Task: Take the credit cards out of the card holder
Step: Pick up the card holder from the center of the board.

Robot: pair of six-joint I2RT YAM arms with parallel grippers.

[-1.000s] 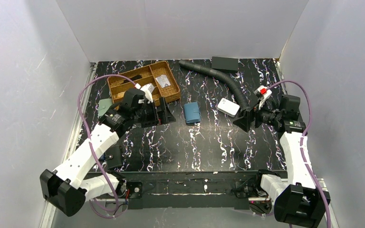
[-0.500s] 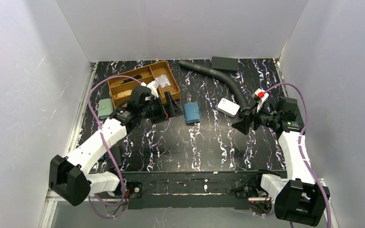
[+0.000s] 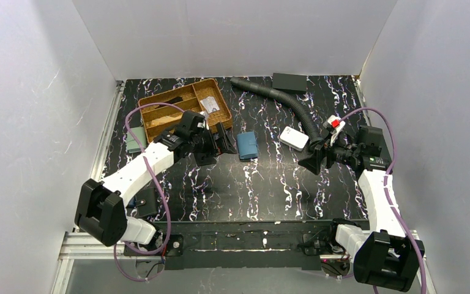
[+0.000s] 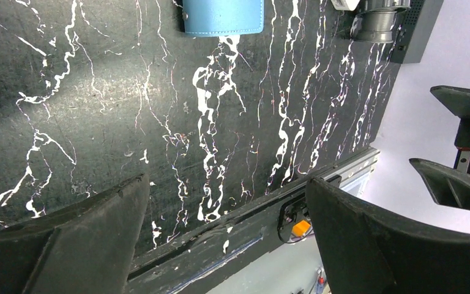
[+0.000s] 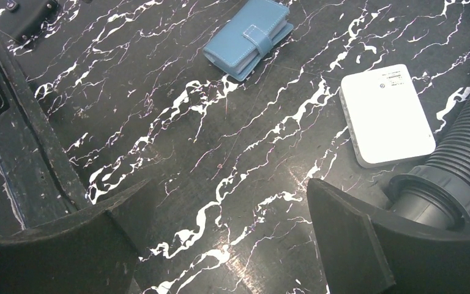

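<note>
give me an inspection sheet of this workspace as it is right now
surface: black marbled table, nothing spilled seen
job's things: card holder closed, tab across, flat mid-table; credit cards not visible
clutter: wooden tray, white box, corrugated hose, black box, green pouch, dark wallet
grippers: left gripper open, empty; right gripper open, empty
cables: purple cables loop over both arms
surroundings: white walls on three sides
</note>
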